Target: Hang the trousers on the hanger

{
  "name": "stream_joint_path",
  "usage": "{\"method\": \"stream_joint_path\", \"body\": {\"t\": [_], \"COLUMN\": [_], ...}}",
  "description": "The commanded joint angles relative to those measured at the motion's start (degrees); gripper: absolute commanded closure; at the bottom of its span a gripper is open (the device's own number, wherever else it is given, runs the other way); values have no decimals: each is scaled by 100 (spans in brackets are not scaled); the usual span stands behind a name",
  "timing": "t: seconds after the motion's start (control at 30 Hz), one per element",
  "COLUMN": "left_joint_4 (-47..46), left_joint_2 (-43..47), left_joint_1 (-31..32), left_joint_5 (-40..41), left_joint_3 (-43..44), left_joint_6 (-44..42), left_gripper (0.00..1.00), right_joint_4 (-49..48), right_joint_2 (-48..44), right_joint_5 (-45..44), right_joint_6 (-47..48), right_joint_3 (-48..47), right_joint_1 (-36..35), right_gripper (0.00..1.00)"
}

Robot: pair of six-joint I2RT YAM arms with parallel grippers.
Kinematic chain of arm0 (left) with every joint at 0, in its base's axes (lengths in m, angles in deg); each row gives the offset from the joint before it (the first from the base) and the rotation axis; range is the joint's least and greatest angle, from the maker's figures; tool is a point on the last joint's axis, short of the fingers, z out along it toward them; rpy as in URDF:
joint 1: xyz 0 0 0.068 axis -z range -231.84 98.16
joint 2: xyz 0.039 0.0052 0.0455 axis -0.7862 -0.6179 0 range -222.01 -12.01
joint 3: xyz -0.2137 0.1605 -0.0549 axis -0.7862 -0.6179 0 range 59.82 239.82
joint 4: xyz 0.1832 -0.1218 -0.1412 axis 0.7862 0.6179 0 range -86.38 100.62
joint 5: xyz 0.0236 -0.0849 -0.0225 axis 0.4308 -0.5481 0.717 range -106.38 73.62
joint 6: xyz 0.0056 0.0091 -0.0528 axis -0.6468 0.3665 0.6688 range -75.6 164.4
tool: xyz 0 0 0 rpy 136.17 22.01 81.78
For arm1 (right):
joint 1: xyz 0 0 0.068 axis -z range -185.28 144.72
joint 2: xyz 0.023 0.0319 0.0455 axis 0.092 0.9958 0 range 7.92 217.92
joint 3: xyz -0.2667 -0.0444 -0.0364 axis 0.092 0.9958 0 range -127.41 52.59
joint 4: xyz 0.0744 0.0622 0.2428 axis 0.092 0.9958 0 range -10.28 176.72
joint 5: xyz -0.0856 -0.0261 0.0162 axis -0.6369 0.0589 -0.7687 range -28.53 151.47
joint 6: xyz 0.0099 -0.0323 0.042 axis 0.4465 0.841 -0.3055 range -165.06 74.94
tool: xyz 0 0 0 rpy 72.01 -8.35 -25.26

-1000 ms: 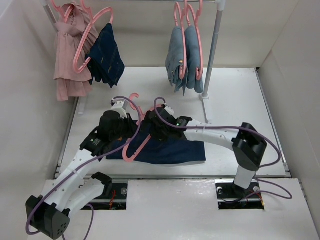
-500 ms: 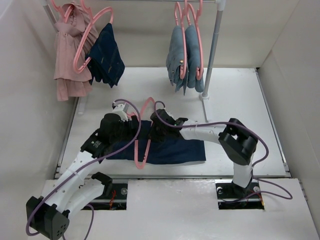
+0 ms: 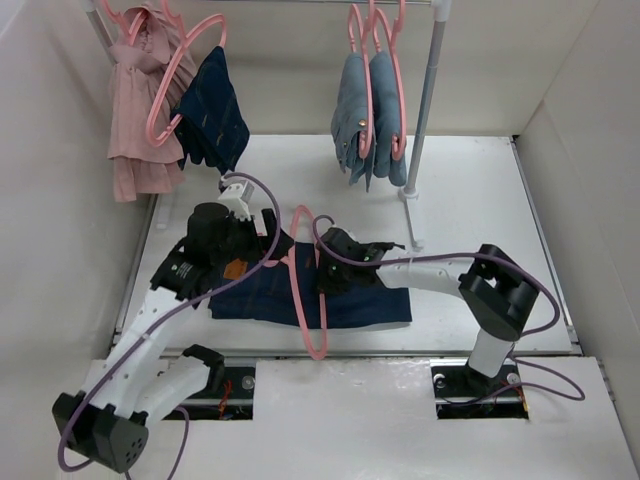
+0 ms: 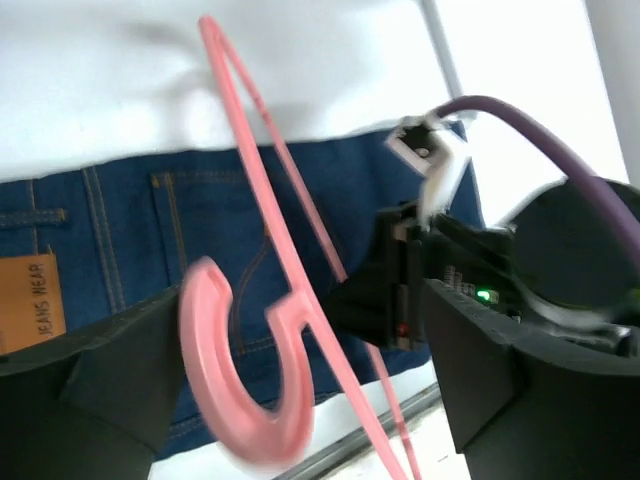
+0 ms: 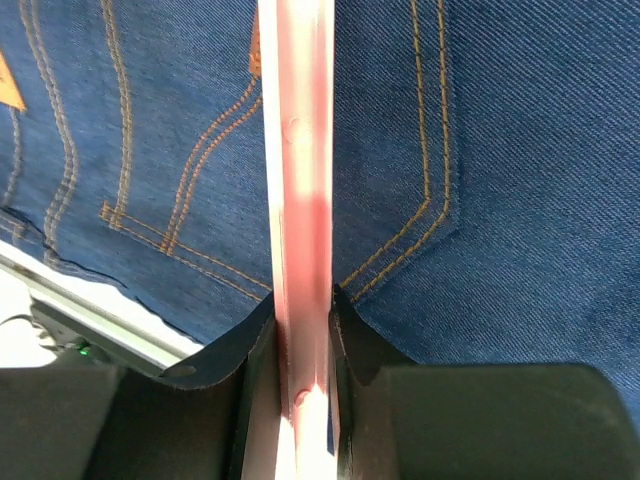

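White table (image 3: 470, 180): hanger (image 5: 300, 150) runs near-far across trousers (image 3: 375, 305).

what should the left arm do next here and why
Probably close the open left gripper on the hanger's hook. The right gripper is clamped on the hanger, held on edge over the trousers. They lie flat on the table, with nothing visibly through the loop yet.
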Motion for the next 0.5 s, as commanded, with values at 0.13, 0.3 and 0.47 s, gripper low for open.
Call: {"method": "stream_joint_path", "body": {"t": [0.13, 0.3, 0.47], "left_joint_4": [-162, -30, 23], "left_joint_2": [-627, -750, -873], "left_joint_1": [-374, -374, -374], "left_joint_5": [-1074, -1180, -1232], "left_joint_3": [-149, -35, 18], "left_joint_6": [-67, -67, -15], "left_gripper": [56, 54, 100], "right_joint_4": [-100, -100, -100], "right_joint_2": [-172, -172, -172], "right_joint_5": [-10, -63, -115], "right_joint_6": [279, 148, 225], "right_joint_3": [34, 148, 209], "right_joint_1": [66, 242, 304], "right_gripper": [100, 100, 100]}}
